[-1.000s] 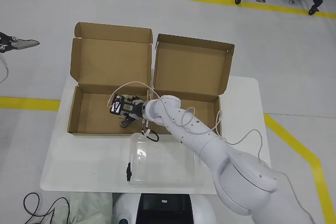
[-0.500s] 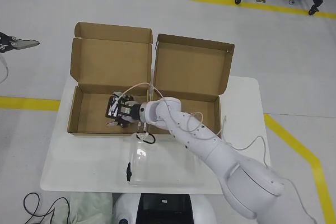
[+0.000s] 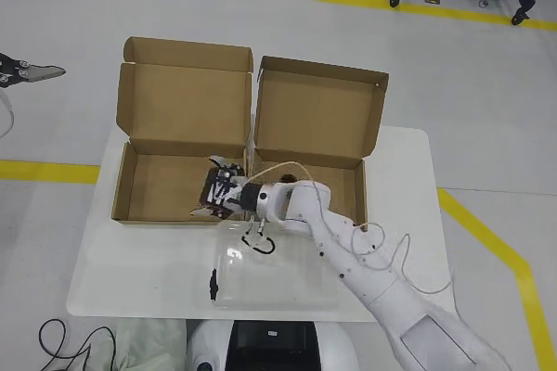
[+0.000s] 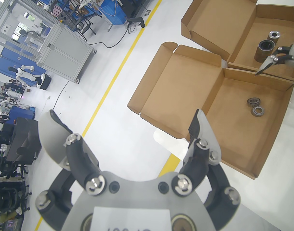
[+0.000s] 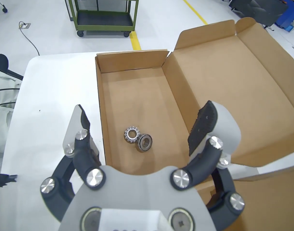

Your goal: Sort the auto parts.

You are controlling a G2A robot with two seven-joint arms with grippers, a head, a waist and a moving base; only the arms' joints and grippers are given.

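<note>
Grey workshop floor [image 3: 501, 111] with yellow lines [image 3: 37, 170] surrounds a white counter [image 3: 399, 185] that carries two open cardboard boxes side by side, lids folded back, their inner walls touching. Left box [image 3: 158, 185] holds two bearings [image 5: 131, 134], small toothed metal rings that lie touching each other on its floor, toward the end nearest the right box [image 3: 320, 111]. Inside the right box stand two sleeves [image 4: 265, 49], upright metal cylinders just beside each other, the darker one wider than the bright one to the right of it. Just in front of both boxes, near the counter's front edge, sits a clear tray [image 3: 278, 297]; what lies in it cannot be made out. Reaching across from the right, the right pincer [image 5: 143, 109] hangs above the left box's inner end with its fingers spread wide and nothing between them, the bearings directly beneath. Away to the left, off the counter and over the floor, the left pincer [image 4: 124, 114] is likewise spread and holds nothing, well apart from both boxes.
</note>
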